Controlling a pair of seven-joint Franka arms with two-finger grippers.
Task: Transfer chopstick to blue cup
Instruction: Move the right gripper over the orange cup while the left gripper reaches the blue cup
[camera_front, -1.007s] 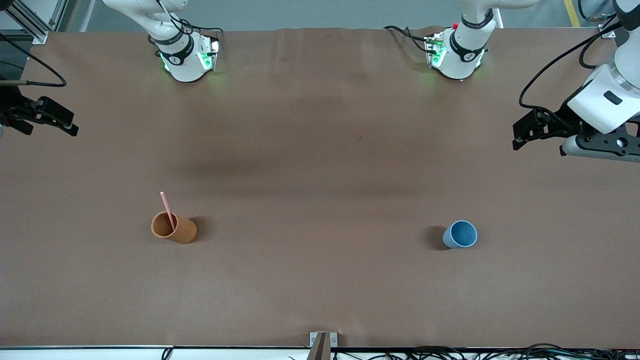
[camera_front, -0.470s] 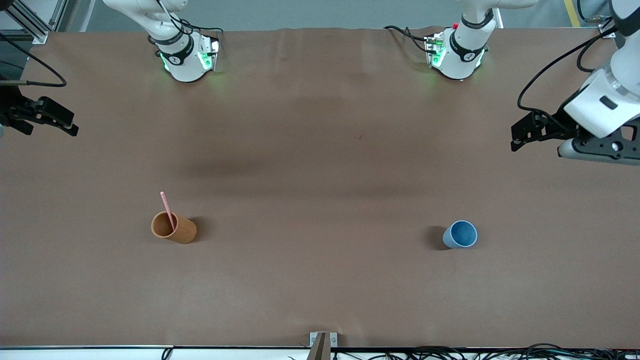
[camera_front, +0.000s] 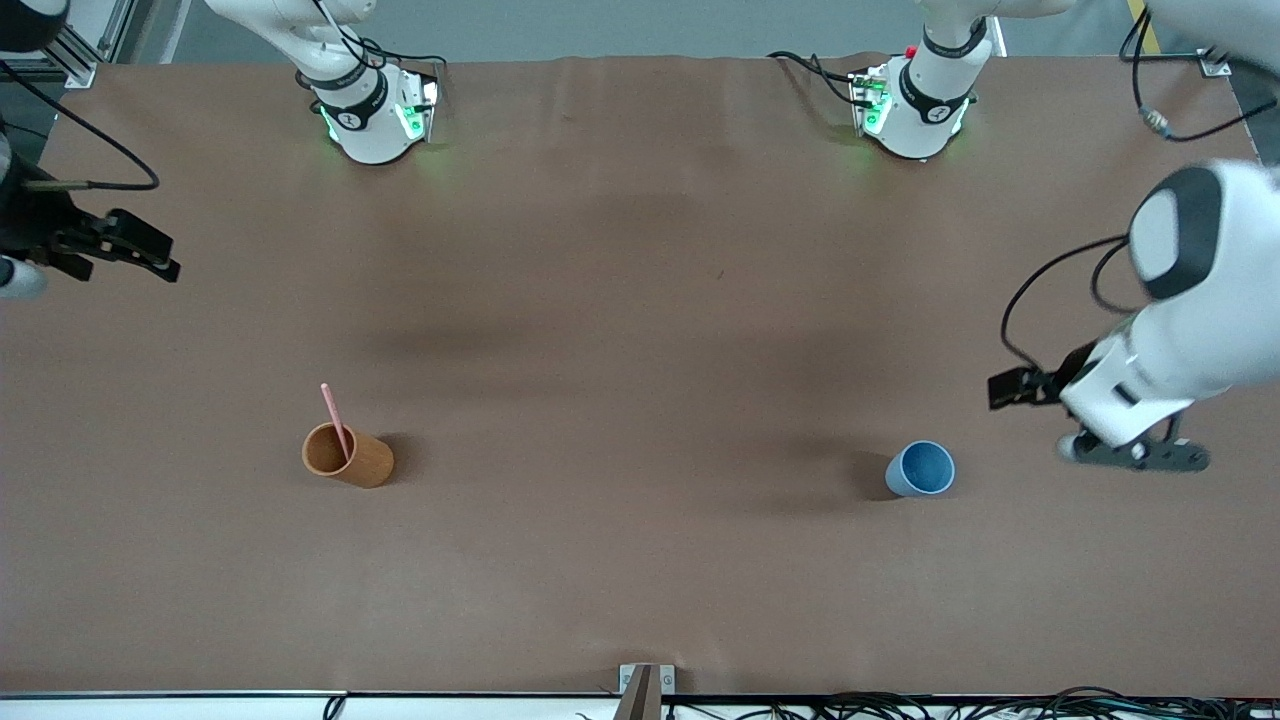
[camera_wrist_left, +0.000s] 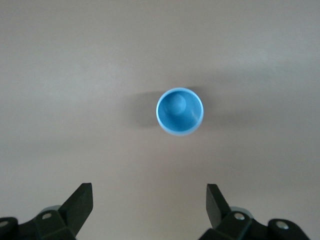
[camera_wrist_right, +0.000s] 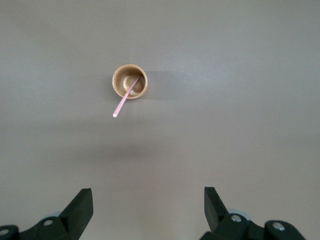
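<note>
On both cups, no visible markings.

You see a brown table cover with faint creases | grey floor along the top edge | metal frame rail at one corner | black cables along the near edge | soft, even light

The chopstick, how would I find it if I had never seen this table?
Look at the brown table, toward the right arm's end. There stands an orange-brown cup, and the chopstick leans inside it, poking out above the rim. It is the only thin pale-pink stick; the blue cup toward the left arm's end holds nothing.
</note>
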